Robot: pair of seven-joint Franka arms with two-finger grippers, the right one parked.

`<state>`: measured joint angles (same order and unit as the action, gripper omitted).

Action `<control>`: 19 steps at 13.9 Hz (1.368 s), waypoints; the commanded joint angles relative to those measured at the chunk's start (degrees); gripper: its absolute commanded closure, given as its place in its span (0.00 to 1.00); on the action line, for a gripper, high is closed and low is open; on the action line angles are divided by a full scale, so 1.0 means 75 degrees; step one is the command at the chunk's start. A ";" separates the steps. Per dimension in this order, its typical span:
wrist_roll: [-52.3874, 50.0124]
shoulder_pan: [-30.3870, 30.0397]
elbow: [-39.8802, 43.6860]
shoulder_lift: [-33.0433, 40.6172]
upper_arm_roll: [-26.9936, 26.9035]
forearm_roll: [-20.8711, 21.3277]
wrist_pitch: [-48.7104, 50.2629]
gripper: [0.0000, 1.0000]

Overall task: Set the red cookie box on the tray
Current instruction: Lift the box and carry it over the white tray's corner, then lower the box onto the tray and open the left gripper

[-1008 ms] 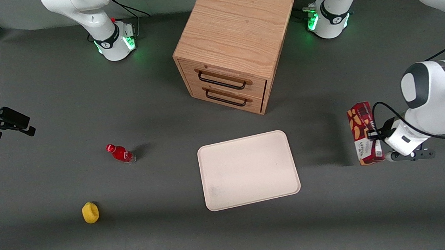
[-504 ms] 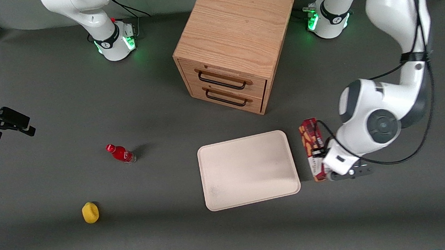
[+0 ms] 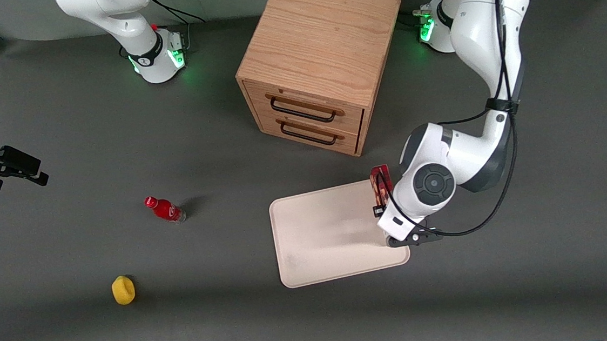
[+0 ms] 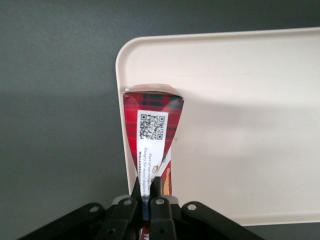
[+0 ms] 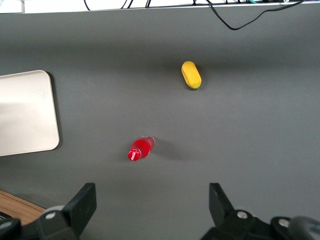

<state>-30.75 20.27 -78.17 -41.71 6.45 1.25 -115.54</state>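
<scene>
Front view: red cookie box (image 3: 381, 184), right of centre in the frame, over the tray's (image 3: 330, 233) edge toward the working arm's end of the table; only a narrow dark-red strip with orange cookie pictures showing, the rest hidden by the white arm. Whether touching the tray or held above it, cannot tell. In the left wrist view: box (image 4: 151, 142) seen end-on, tartan-patterned red cardboard with a white label patch bearing a QR code and small lettering, an orange cookie picture just showing on its side; tapering toward the gripper (image 4: 147, 197), whose black fingers (image 4: 156, 189) clamp tight on the near end. Box over the tray's rounded corner (image 4: 240, 100), close to its low rim. Tray cream-white, flat, much wider than the box. Farther from the front camera: wooden drawer cabinet (image 3: 322, 60), upper centre, two dark handles. Toward the parked arm's end: small red bottle (image 3: 164, 209), left of centre, and a yellow object (image 3: 123, 290), lower left, both on the grey table (image 3: 534, 282).
</scene>
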 commanded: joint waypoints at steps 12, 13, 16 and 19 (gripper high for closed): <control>-0.0798 0.0111 0.0251 -0.0368 -0.0134 0.0162 -0.0450 0.00; -0.0798 0.0099 0.0251 -0.0322 -0.0134 0.0150 -0.0427 0.00; -0.0798 0.0028 0.0333 -0.0041 -0.0134 0.0069 0.0017 0.00; -0.0705 -0.0123 0.0298 0.0602 -0.0181 0.0091 0.0707 0.00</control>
<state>-35.61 19.86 -75.14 -41.60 5.58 1.41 -114.59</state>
